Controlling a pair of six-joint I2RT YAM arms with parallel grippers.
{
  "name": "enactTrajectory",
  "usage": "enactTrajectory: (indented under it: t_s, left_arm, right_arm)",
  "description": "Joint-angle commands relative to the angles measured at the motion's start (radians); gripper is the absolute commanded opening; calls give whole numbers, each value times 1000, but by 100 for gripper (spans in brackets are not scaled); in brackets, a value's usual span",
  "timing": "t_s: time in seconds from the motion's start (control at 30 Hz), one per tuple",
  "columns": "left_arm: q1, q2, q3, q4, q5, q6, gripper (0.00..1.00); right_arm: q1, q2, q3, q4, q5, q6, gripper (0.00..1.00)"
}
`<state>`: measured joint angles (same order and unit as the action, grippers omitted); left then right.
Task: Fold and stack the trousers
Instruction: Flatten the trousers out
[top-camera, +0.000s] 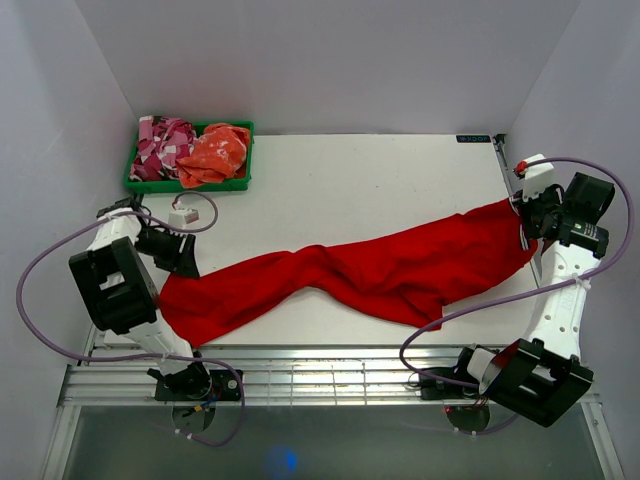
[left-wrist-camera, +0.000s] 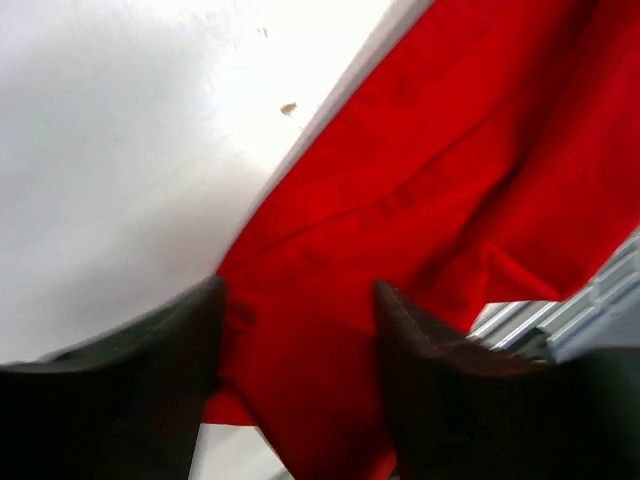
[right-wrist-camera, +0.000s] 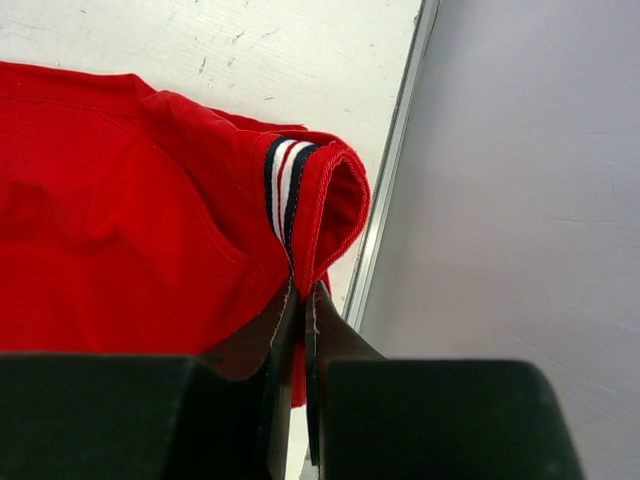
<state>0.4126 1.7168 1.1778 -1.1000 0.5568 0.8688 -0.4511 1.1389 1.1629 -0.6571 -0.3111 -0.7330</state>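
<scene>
Clearly the right end effector (right-wrist-camera: 305, 292) pinches one end of the trousers (top-camera: 380, 272).

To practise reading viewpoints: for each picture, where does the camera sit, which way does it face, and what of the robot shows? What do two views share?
Top external: above and behind the robot, looking down on the table; left arm and right arm show.
Left wrist: on the left arm, facing down at the trousers; open left hand shows.
Right wrist: on the right arm, facing the table's right edge; the right hand shows, shut on the trousers.
Shared: both wrist views show trousers.
</scene>
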Motion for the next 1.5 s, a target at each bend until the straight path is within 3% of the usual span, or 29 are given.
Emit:
enactTrajectory:
  t_s: [0.0, 0.07, 0.1, 0.17, 0.2, 0.6, 0.7, 0.8, 0.9, 1.07, 1.13, 1.27, 1.3, 1.33, 1.37, 1.4, 1.47]
  left_arm:
    - [23, -51, -9, -87, 40, 22, 53]
    - [34, -63, 2, -103, 57, 27, 38]
    - [37, -71, 3, -103, 63, 29, 23]
    - [49, -98, 19, -103, 81, 35, 4]
    - [58, -111, 26, -87, 89, 33, 0]
    - [320, -282, 250, -28, 416, 58, 0]
    - [412, -374, 182, 145, 502, -51, 0]
    - [491, -488, 42, 451, 522, -175, 0]
    - [549, -551, -53, 636, 529, -238, 0]
    - [568, -525, -162, 723, 567, -231, 0]
    - [568, -499, -173, 709, 653, -202, 0]
    - [531, -465, -190, 666, 746, -90, 0]
    - [526, -456, -184, 620, 759, 78, 0]
    - [519, -435, -176, 435, 767, 220, 0]
    - [517, -422, -167, 316, 752, 526, 0]
    - [514, -410, -171, 134, 726, 656, 0]
    - [514, -370, -200, 37, 602, 833, 0]
  right_arm:
    - [-6, -27, 14, 14, -25, -8, 8]
    - [-6, -28, 14, 14, -25, -6, 8]
    - [-6, -31, 14, 14, -25, -5, 8]
    - [-6, -33, 14, 16, -23, -5, 8]
    - [-8, -34, 15, 17, -20, -6, 8]
    - [-70, -36, 76, 33, -62, 52, 8]
    - [-106, -24, 106, 47, -75, 84, 8]
    - [-159, -13, 112, 76, -95, 93, 8]
    - [-196, 10, 112, 80, -108, 87, 8]
    - [-207, 39, 98, 80, -138, 81, 8]
    - [-209, 56, 98, 86, -141, 93, 8]
    - [-204, 119, 121, 80, -161, 133, 8]
    - [-202, 143, 135, 73, -166, 138, 8]
    - [-202, 153, 138, 60, -166, 136, 8]
    - [-202, 159, 135, 59, -161, 129, 8]
    - [-202, 157, 130, 57, -161, 123, 8]
    - [-202, 141, 110, 63, -160, 112, 8]
